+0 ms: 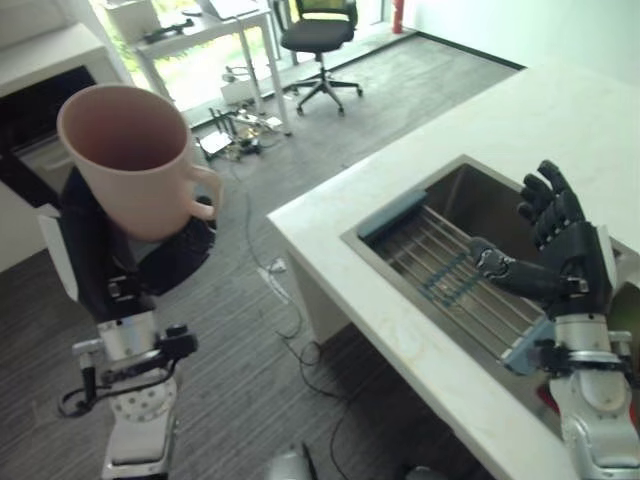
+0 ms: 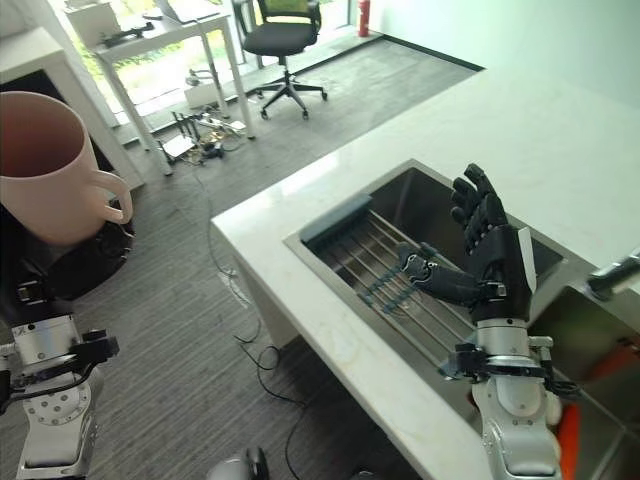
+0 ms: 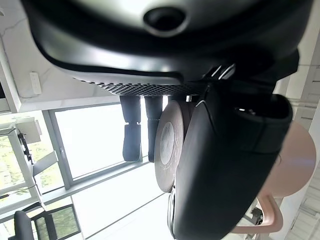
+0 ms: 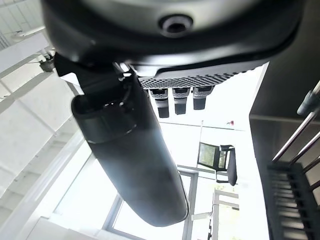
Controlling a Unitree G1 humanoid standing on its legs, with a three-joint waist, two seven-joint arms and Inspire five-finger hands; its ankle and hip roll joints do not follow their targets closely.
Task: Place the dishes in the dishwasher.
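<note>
A pale pink mug (image 1: 130, 160) with a side handle is held upright, high over the floor to the left of the counter. My left hand (image 1: 92, 245) is shut on it from behind and below. In the left wrist view the thumb (image 3: 225, 165) lies across the mug's round base (image 3: 167, 145). My right hand (image 2: 490, 245) stands open with straight fingers above the steel sink (image 1: 470, 195), holding nothing. Its thumb (image 4: 135, 155) and fingers (image 4: 175, 100) show against bright windows in the right wrist view.
A rack of metal rods (image 1: 455, 275) spans the sink in the white counter (image 1: 560, 110). A faucet (image 2: 615, 275) stands at the right. A black office chair (image 1: 318, 35), a desk (image 1: 205, 30) and loose cables (image 1: 235, 135) sit on the grey floor. A dark opening (image 1: 30, 135) lies far left.
</note>
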